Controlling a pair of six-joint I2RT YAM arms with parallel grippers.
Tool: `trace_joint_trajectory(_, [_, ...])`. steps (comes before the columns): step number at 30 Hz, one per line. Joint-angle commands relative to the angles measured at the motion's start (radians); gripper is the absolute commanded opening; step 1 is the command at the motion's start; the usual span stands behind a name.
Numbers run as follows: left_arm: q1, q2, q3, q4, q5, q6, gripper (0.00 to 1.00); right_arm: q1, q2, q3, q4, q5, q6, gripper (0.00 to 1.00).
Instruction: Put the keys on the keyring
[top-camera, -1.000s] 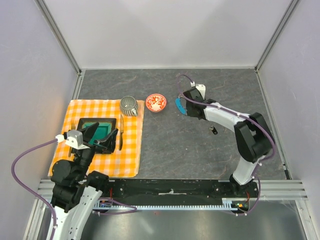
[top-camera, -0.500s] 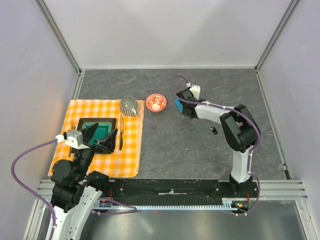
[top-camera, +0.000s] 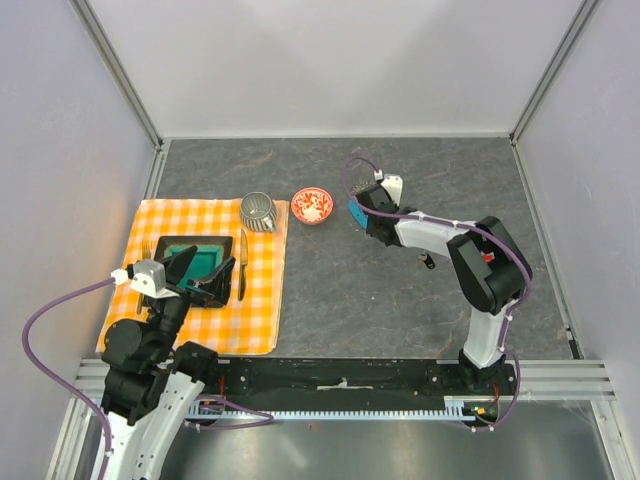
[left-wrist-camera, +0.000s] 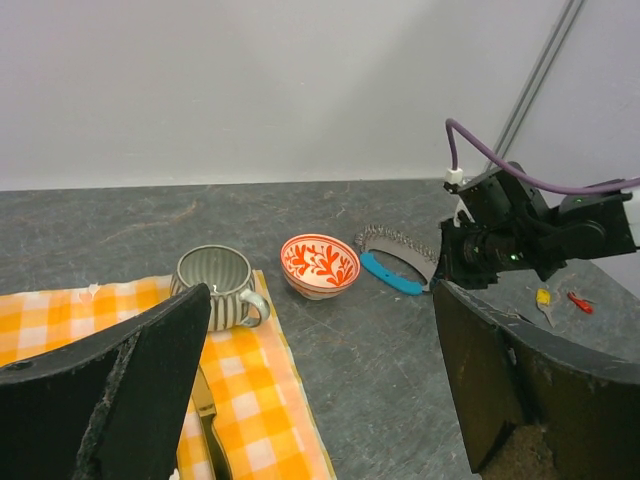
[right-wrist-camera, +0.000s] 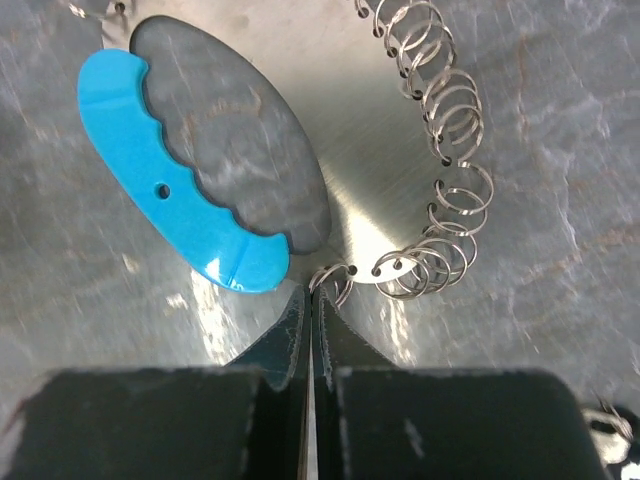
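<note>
The keyring (right-wrist-camera: 375, 190) is a shiny metal plate fringed with wire rings, with a blue crescent tag (right-wrist-camera: 170, 195); it lies on the grey table right of the red bowl. My right gripper (right-wrist-camera: 318, 292) is shut, its tips pinched at a small ring on the plate's near edge. From above, that gripper (top-camera: 366, 215) covers most of the keyring beside the blue tag (top-camera: 354, 211). A black key (top-camera: 427, 262) lies under the right forearm. A yellow key (left-wrist-camera: 543, 297) and a red key (left-wrist-camera: 578, 300) lie further right. My left gripper (left-wrist-camera: 322, 300) hovers wide open over the checked cloth, holding nothing.
An orange checked cloth (top-camera: 255, 310) at the left carries a green tray (top-camera: 205, 258), a knife (top-camera: 242, 265), a fork (top-camera: 147, 248) and a ribbed cup (top-camera: 258, 211). A red patterned bowl (top-camera: 311, 205) stands just left of the keyring. Walls enclose the table.
My right gripper has closed from part-open to shut at the keyring's edge and shifted slightly left, its elbow swinging left. The left arm has not moved.
</note>
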Motion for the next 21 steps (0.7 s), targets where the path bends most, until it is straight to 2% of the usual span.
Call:
trace_joint_trajectory(1, [-0.002, 0.011, 0.013, 0.005, -0.015, 0.018, 0.99, 0.033, -0.106, -0.094, -0.026, -0.046, -0.038, 0.00])
trace_joint_trajectory(9, [0.004, 0.048, 0.016, -0.008, -0.015, 0.018, 0.98, 0.157, -0.354, -0.307, -0.054, -0.092, -0.035, 0.00])
trace_joint_trajectory(15, [0.014, 0.067, 0.016, -0.005, -0.001, 0.017, 0.98, 0.356, -0.485, -0.417, -0.044, -0.143, -0.053, 0.00])
trace_joint_trajectory(21, [0.015, 0.085, 0.014, -0.002, 0.007, 0.017, 0.98, 0.632, -0.467, -0.433, -0.001, -0.197, -0.148, 0.00])
